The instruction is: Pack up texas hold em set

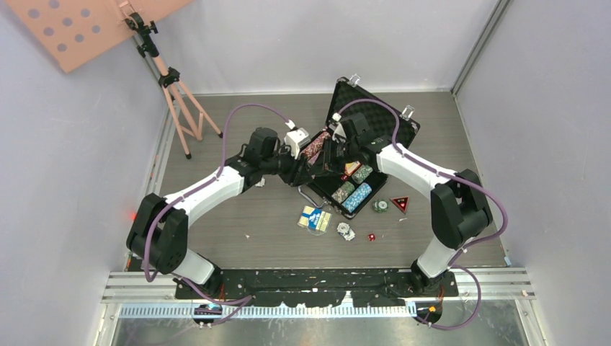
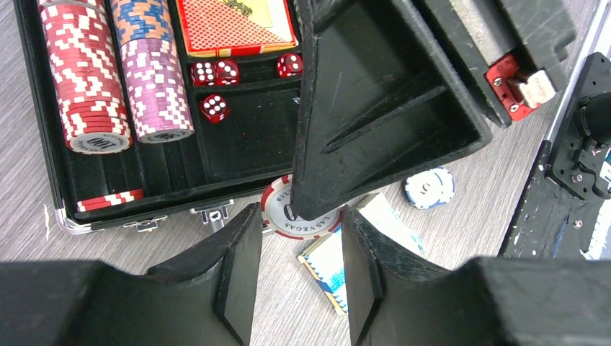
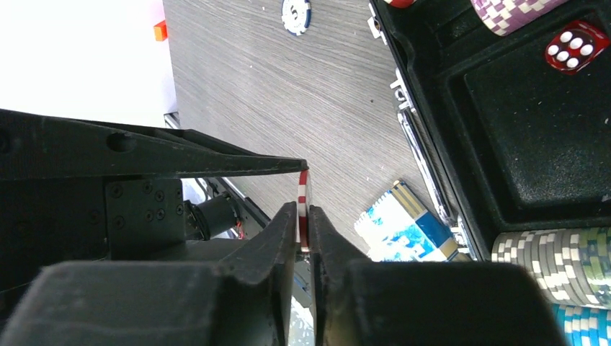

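My two arms have white link shells with black joint housings, each mounted on a black base plate. A purple cable loops along my left arm (image 1: pixel 209 191) and another along my right arm (image 1: pixel 425 173). The left gripper (image 2: pixel 299 288) has matte black, wedge-shaped fingers with scuffed faces. The right gripper (image 3: pixel 304 238) is the same black, with small screws in its body.

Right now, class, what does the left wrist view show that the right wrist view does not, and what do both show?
Left wrist only: the red deck, four red dice in the case, the chip's printed face.

Right wrist only: grey-green chips, light blue chips, the right fingers pinching that chip edge-on.

Both: the blue deck, the blue chip on the table.
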Controlling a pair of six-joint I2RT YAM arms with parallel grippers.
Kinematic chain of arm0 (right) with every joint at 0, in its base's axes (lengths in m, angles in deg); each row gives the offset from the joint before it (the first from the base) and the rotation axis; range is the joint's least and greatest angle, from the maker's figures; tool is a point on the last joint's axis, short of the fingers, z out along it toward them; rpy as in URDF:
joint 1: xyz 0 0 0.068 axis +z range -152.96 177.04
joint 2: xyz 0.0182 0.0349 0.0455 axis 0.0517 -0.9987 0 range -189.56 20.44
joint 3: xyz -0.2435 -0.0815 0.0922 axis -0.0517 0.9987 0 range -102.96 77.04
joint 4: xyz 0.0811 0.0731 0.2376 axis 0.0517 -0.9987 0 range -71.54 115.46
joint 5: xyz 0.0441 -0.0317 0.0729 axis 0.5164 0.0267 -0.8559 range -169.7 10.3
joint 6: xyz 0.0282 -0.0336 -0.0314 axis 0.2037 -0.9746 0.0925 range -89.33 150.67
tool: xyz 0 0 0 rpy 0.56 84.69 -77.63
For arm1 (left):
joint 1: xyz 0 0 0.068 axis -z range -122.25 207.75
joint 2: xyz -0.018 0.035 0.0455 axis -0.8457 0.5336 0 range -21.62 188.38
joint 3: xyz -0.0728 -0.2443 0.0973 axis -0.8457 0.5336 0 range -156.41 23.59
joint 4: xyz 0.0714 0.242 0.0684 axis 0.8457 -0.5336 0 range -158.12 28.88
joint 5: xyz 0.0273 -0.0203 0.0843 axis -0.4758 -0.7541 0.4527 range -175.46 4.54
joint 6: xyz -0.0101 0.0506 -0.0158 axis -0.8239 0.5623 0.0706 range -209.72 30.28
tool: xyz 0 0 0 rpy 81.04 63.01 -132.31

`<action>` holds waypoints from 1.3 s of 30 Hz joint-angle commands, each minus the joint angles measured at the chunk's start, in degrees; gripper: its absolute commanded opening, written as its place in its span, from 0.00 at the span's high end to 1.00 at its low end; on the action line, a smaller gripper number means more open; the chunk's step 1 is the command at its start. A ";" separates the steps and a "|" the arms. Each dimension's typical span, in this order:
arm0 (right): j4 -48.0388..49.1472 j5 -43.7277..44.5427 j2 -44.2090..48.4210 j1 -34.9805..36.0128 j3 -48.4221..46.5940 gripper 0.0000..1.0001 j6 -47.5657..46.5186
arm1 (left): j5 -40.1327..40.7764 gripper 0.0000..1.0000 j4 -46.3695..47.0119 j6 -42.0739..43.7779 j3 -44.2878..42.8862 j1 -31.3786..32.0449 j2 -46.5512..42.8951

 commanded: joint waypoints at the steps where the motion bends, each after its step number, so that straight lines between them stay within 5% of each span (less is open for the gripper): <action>1: 3.55 -2.83 -0.95 0.32 -1.62 0.88 1.33 | -1.12 0.72 4.50 -0.36 -1.38 0.41 -1.21; 3: 3.80 -2.74 -1.12 0.33 -1.78 0.97 1.20 | -0.77 0.67 5.12 -0.99 -1.20 0.44 -1.17; 7: 1.75 0.80 -1.77 0.33 -3.54 0.99 -1.56 | 2.84 0.19 8.01 -5.03 0.67 0.31 -1.94; 8: 0.03 3.42 -2.50 0.33 -5.11 0.99 -3.79 | 3.21 0.14 9.14 -5.96 1.28 0.23 -2.24; 12: -4.81 9.25 -6.12 0.31 -11.62 0.99 -11.15 | 6.98 0.13 12.17 -10.61 4.51 -1.10 -5.27; 18: 2.65 13.96 -8.50 1.21 -12.48 0.99 -18.55 | 13.48 0.17 15.02 -18.28 11.51 -5.74 -11.26; 34: -7.51 33.03 -22.35 8.97 -29.40 0.99 -31.71 | 43.18 0.08 8.77 -17.88 21.88 -7.95 -21.45; 39: -9.53 37.67 -24.92 9.90 -31.78 0.99 -33.94 | 45.64 0.07 13.38 -18.36 26.40 -7.99 -23.34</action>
